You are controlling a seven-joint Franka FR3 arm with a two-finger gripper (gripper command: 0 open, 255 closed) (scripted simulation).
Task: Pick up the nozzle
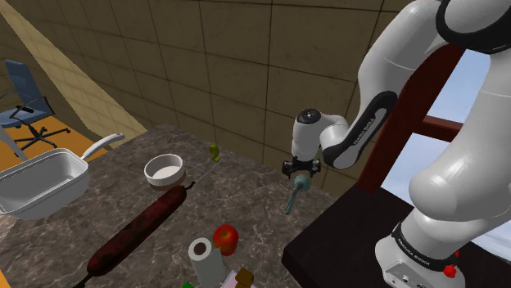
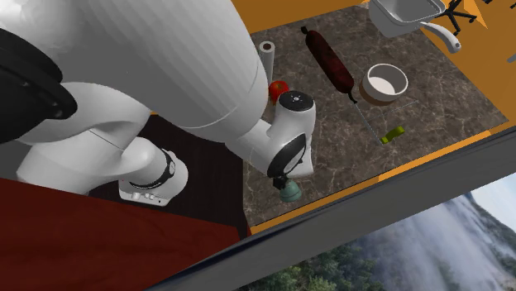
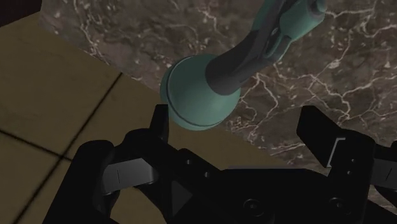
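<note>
The nozzle [image 1: 293, 196] is teal with a round head and a darker grey neck. It lies on the dark marble counter [image 1: 246, 192], close to the counter's edge by the tiled wall. My black gripper [image 1: 300, 173] hovers right above it. Seen from the wrist, the round head of the nozzle [image 3: 200, 95] sits between the two fingers, near one finger [image 3: 159, 124] and well apart from the other. The gripper [image 3: 238, 124] is open and clasps nothing. From the second exterior view, the nozzle [image 2: 290, 192] pokes out just beneath the gripper [image 2: 285, 179].
On the counter lie a long dark-red sausage [image 1: 139, 227], a white bowl [image 1: 164, 170], a small green piece [image 1: 214, 151], a red apple [image 1: 226, 237] and a paper roll [image 1: 202, 254]. A white pan [image 1: 41, 182] stands at the shoulder view's left. The dark stand [image 1: 344, 241] borders the counter.
</note>
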